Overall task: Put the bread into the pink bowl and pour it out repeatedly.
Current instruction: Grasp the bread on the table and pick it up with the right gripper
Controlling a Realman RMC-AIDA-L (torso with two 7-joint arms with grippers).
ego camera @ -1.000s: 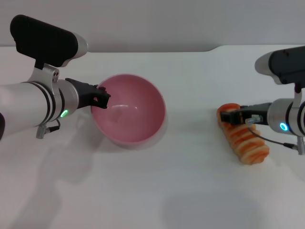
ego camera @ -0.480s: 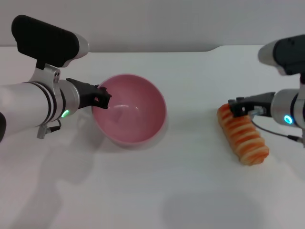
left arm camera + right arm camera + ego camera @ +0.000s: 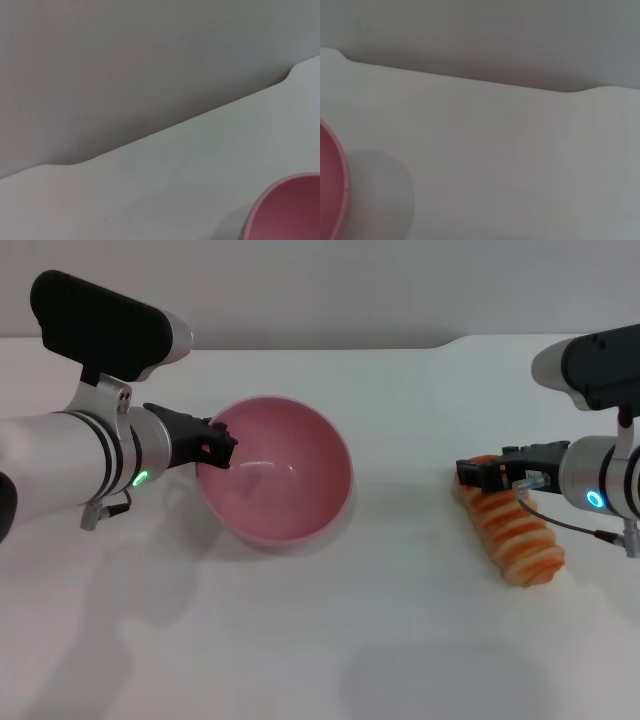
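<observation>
The pink bowl sits left of centre on the white table, tipped a little with its opening facing up and toward me; nothing is inside it. My left gripper is shut on the bowl's left rim. The bread, orange-and-tan striped, lies flat at the right, angled from far-left to near-right. My right gripper hangs over the loaf's far end, touching or just above it. A slice of the pink bowl shows in the left wrist view, and the pink bowl also edges into the right wrist view.
The white table runs back to a grey wall, with a notch in its far edge. Open tabletop lies between bowl and bread and along the near side.
The right gripper pulled back off the bread's far end half a second ago and has now come forward over it again. The bread, bowl and left gripper have barely moved.
</observation>
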